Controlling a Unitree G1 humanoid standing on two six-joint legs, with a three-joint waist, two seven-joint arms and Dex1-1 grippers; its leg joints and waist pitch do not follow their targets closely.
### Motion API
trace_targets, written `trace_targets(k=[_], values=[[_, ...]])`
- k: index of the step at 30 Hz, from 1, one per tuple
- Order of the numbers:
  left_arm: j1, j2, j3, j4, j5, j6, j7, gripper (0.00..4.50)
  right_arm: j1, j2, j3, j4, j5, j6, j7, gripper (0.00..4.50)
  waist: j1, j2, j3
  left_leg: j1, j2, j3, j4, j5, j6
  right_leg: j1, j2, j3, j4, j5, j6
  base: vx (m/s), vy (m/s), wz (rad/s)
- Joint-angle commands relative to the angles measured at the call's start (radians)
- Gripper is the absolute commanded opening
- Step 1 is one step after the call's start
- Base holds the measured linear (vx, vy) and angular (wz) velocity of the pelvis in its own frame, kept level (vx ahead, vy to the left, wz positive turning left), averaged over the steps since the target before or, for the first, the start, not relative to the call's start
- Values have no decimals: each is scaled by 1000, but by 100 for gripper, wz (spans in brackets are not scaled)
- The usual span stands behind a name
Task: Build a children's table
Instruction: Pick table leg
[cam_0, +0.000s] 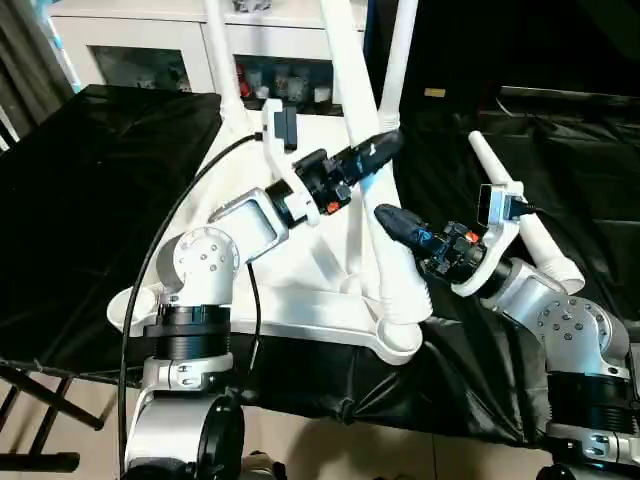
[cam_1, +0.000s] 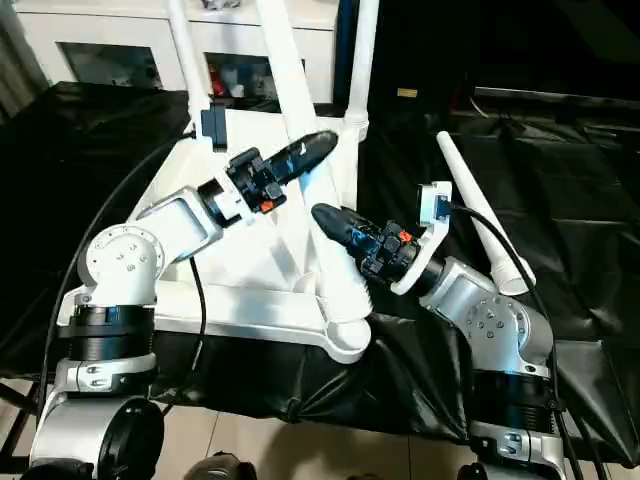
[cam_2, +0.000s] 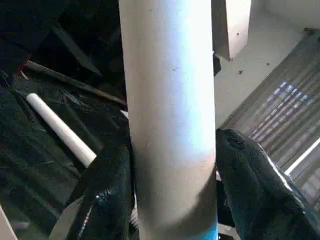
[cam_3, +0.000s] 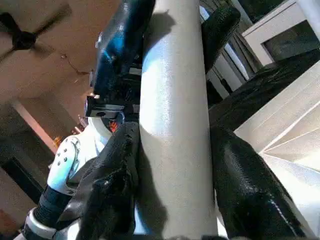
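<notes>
In the left eye view, the white plastic rectangular table top (cam_0: 300, 300) lies upside down on a black cloth-covered bench (cam_0: 90, 190) in the centre of the frame, its ribbed underside up. Two long white tube legs rise from its sockets; a third, the nearest leg (cam_0: 365, 170), leans from just above the lower-centre corner socket toward the top of the frame. The left gripper (cam_0: 375, 152) reaches in from the left and has its black fingers on either side of this leg, above centre. The right gripper (cam_0: 398, 222) comes from the lower right and clasps the same leg lower down. A fourth loose white tube leg (cam_0: 520, 215) lies on the cloth at the right. A white cabinet with glass doors (cam_0: 140, 55) stands along the top edge.

In the left wrist view, the leg (cam_2: 170, 120) fills the middle, with a black finger (cam_2: 112, 190) touching each side of it.

In the right wrist view, two fingers (cam_3: 250, 185) press the leg (cam_3: 175, 125) between them, with the left gripper (cam_3: 167, 30) closed around it further up.
</notes>
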Motion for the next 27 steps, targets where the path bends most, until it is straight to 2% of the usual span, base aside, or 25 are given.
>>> trace_targets(k=[1, 5, 10, 13, 14, 17, 18, 21, 22, 24, 27], values=[[-10, -4, -34, -24, -3, 6, -29, 233, -12, -9, 14, -9, -6, -3, -14, 178, 0, -23, -86, 14, 61, -37, -65, -39, 56, 60, -102, 65, -89, -234, -114, 0, 0, 0], [-9, 0, -35, -19, -3, 1, -32, 196, -14, -13, 20, -5, -6, -7, -14, 178, 0, -24, -87, 14, 60, -36, -65, -35, 57, 59, -101, 65, -88, -229, -117, 0, 0, 0], [-10, 3, -36, -16, -5, -9, -30, 186, -17, -17, 25, 0, -9, -12, -13, 178, 0, -24, -86, 14, 60, -36, -65, -37, 57, 60, -102, 65, -89, -238, -116, 0, 0, 0], [-13, 7, -39, -12, 2, -26, -27, 185, -20, -23, 40, 1, -40, -41, -23, 178, -1, -24, -87, 14, 60, -36, -65, -35, 55, 60, -101, 65, -88, -235, -113, 0, 0, 0], [-15, 12, -45, -11, 12, -35, -31, 184, -24, -25, 49, 3, -51, -49, -25, 234, -1, -24, -87, 14, 60, -36, -64, -35, 56, 59, -102, 65, -88, -232, -113, 0, 0, 0], [-19, 22, -58, -9, 37, -56, -33, 184, -37, -29, 60, 12, -70, -52, -48, 254, -3, -24, -87, 16, 61, -36, -65, -30, 53, 58, -99, 65, -87, -229, -109, 0, 0, 0], [-20, 28, -67, -10, 48, -62, -38, 184, -40, -35, 70, 12, -85, -58, -52, 268, -2, -24, -87, 16, 61, -37, -65, -29, 52, 59, -100, 66, -86, -226, -109, 0, 0, 0], [-26, 59, -111, -13, 97, -91, -61, 182, -66, -75, 146, 12, -194, -106, -87, 295, -3, -24, -88, 16, 61, -38, -66, -26, 45, 58, -100, 66, -85, -225, -101, 0, 0, 0], [-26, 59, -111, -13, 97, -91, -61, 182, -66, -75, 146, 12, -194, -106, -87, 295, -5, -24, -87, 16, 61, -37, -66, -30, 39, 59, -100, 67, -85, -227, -99, 0, 0, 0], [-33, 83, -142, -11, 120, -109, -83, 182, -86, -121, 222, 27, -277, -129, -89, 311, -5, -21, -87, 16, 60, -36, -65, -33, 39, 58, -101, 67, -85, -226, -105, 0, 0, 0], [-35, 94, -159, -9, 135, -119, -93, 182, -90, -143, 255, 28, -300, -120, -75, 313, -5, -25, -88, 16, 61, -36, -64, -29, 45, 60, -100, 68, -81, -208, -112, 0, 0, 0]])
